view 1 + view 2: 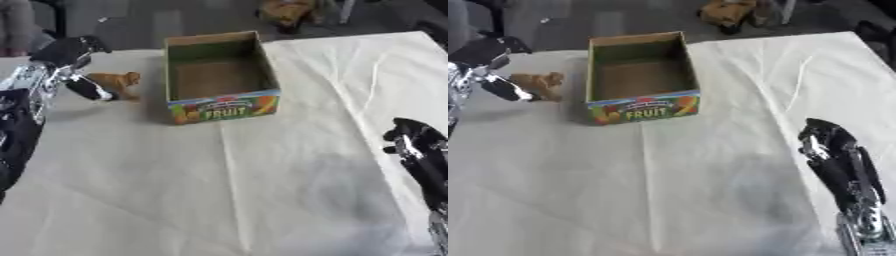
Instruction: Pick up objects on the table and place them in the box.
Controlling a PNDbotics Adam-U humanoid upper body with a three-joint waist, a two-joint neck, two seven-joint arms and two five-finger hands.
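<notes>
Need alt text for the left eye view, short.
The robot's left hand reaches toward a small brown toy lying left of an open, empty cardboard box printed FRUIT, on a table under a cream cloth. The right hand rests idle at the right edge.

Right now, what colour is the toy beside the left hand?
Orange-brown; the toy shows best in the left eye view, near the left hand.

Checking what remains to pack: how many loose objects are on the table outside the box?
1: a small brown object lies left of the box, by the left hand. The box looks empty.
</notes>
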